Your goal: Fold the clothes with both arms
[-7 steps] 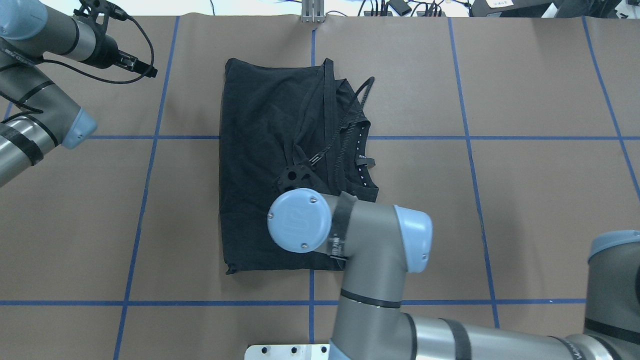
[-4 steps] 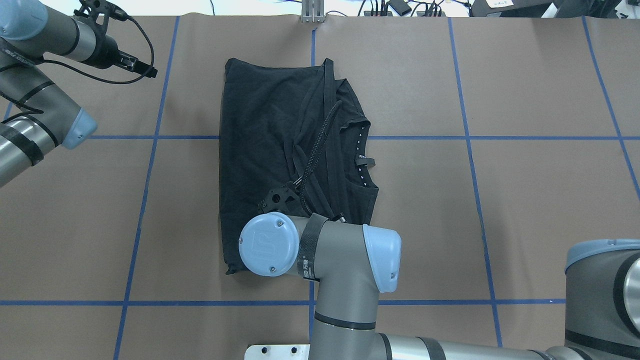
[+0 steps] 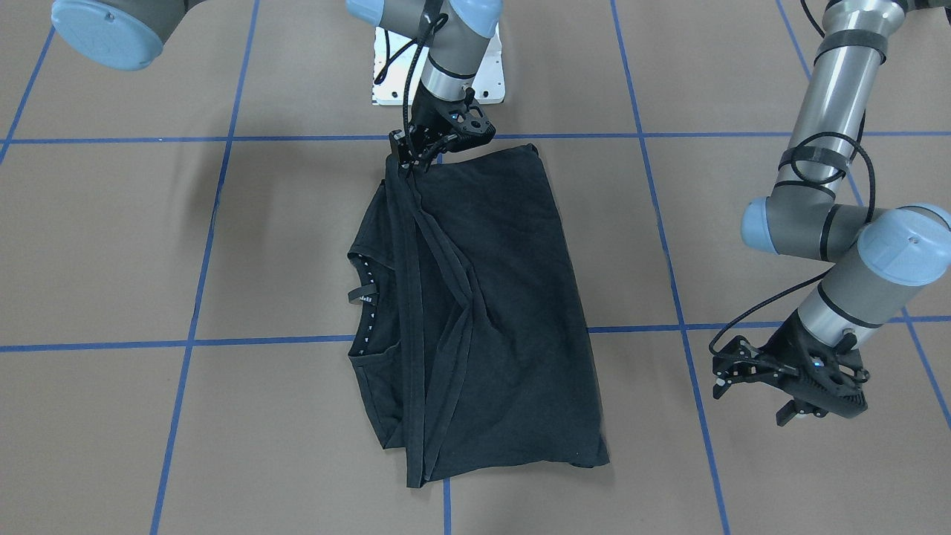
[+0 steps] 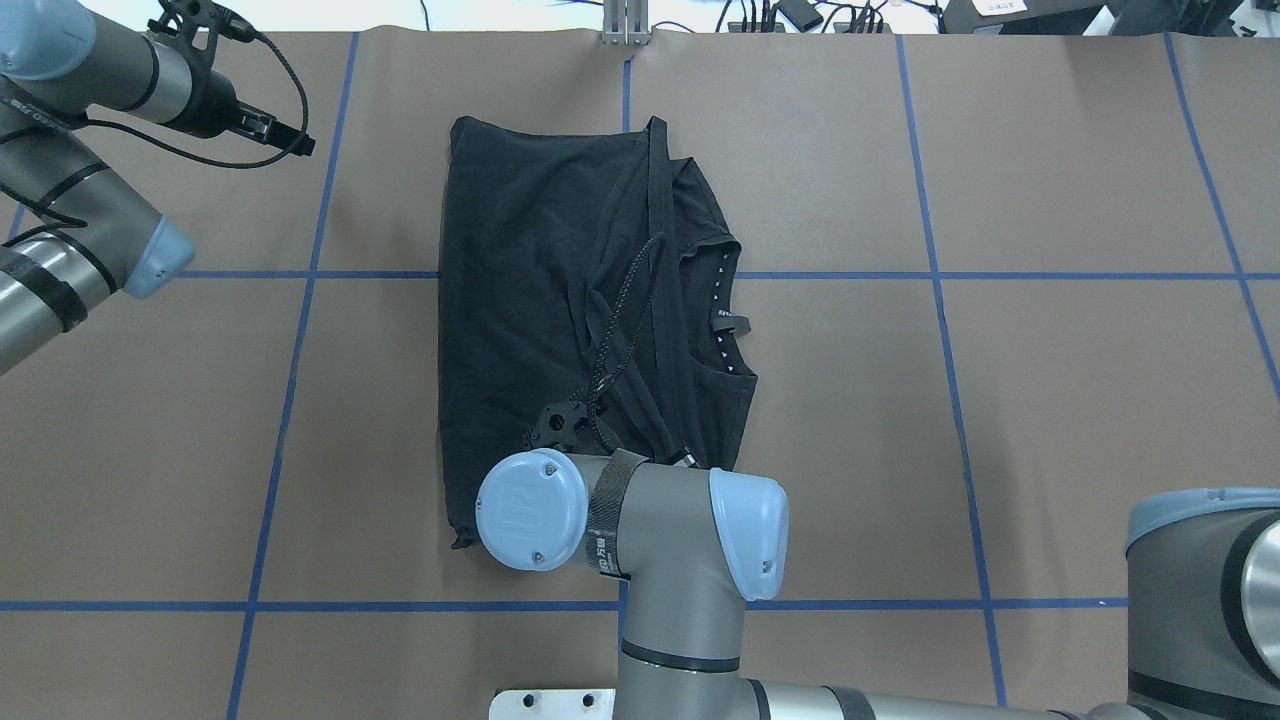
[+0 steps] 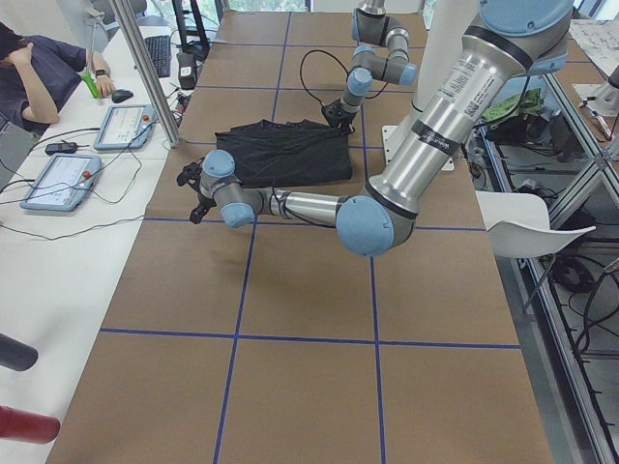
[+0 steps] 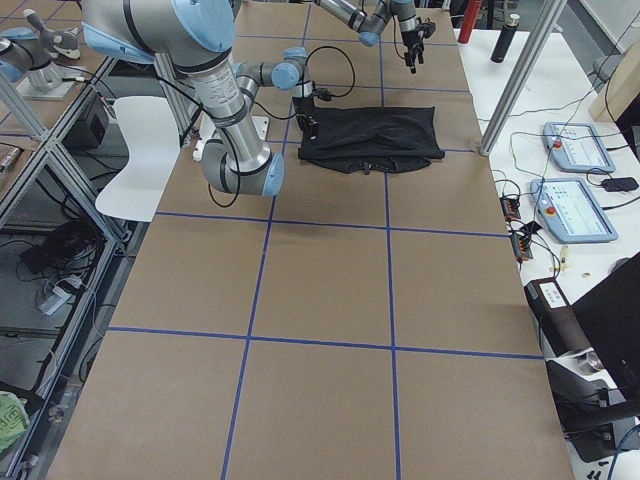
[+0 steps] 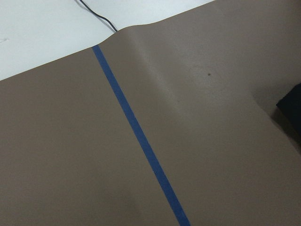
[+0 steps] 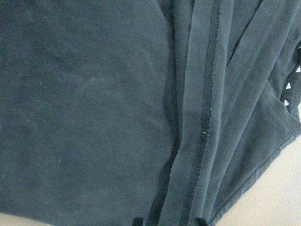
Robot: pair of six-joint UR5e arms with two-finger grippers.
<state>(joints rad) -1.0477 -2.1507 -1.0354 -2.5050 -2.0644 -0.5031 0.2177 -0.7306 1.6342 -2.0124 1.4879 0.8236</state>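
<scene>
The black T-shirt (image 3: 505,297) (image 4: 520,280) lies folded in a tall rectangle at mid-table, with long creased bands along my right side. Its collar (image 4: 725,320) with small white marks faces right. My right gripper (image 3: 405,160) hangs low over the shirt's near right corner. In the right wrist view the shirt (image 8: 84,103) fills the frame. Two dark fingertips (image 8: 136,221) stand apart at the bottom edge, astride a folded band, so this gripper is partly open. My left gripper (image 3: 747,394) is open and holds nothing. It hovers over bare table by the far left edge.
Brown paper with a blue tape grid (image 4: 300,275) covers the table. The white base plate (image 4: 560,700) sits at the near edge. A side bench holds tablets (image 5: 126,126) and cables, and a person (image 5: 39,68) sits there. A white chair (image 6: 140,150) stands behind the robot.
My right wrist drew back toward the robot, to the shirt's near edge. The shirt and the left arm stayed put.
</scene>
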